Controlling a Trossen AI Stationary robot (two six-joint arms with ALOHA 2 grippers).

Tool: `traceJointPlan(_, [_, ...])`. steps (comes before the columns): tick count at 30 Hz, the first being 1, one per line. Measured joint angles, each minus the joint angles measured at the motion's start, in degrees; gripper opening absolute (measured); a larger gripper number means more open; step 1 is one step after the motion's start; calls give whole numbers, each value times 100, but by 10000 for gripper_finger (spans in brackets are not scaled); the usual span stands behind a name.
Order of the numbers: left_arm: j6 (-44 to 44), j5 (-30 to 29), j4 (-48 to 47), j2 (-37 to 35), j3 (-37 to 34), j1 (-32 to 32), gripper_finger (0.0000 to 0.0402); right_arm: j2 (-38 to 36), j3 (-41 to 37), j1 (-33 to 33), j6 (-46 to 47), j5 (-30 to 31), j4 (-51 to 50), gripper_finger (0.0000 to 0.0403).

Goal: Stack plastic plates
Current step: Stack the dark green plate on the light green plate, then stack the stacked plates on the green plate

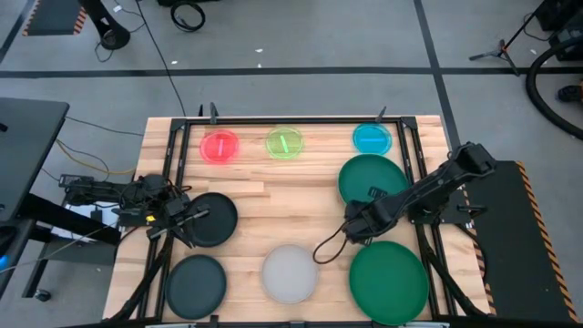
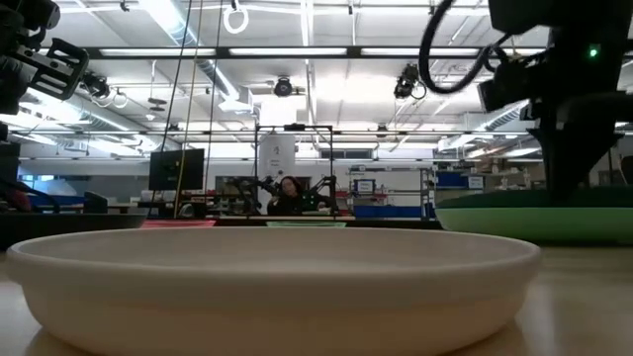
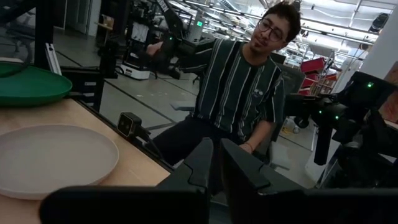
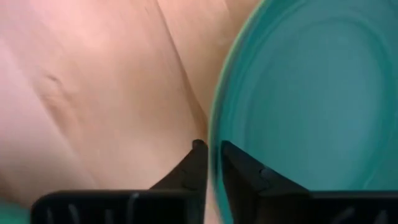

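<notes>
In the high view the large green plate lies at the table's right, and my right gripper is shut at its near-left rim. A second large green plate, the pale grey plate and a black plate sit along the near edge. The red, yellow-green and blue plates line the far edge. My left gripper is shut and raised above the other black plate, touching nothing. My right gripper pinches the green plate's rim between its two fingers, one finger outside the plate and one over its inner face. The fingers come from above, pointing down. Whether the plate is lifted or lies on the table, I cannot tell.
A dark frame borders the wooden table on its far, left and right sides. Bare wood lies in the table's middle between the plates. A cable loop hangs beside my right gripper. A person sits beyond the table's near edge.
</notes>
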Motion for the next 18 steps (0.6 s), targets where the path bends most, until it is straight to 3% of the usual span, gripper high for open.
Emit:
traceJointPlan(11, [-1,2,-1,0,1,-1,38,-149,59,-3,-7,78,56,219])
traceJointPlan(14, [2,1,-2,0,0,1,38,-81,-132,-58,155,284,150,237])
traceJointPlan(18, [2,2,33,0,-1,-1,38,-31,-350,-201,290,419,152,229])
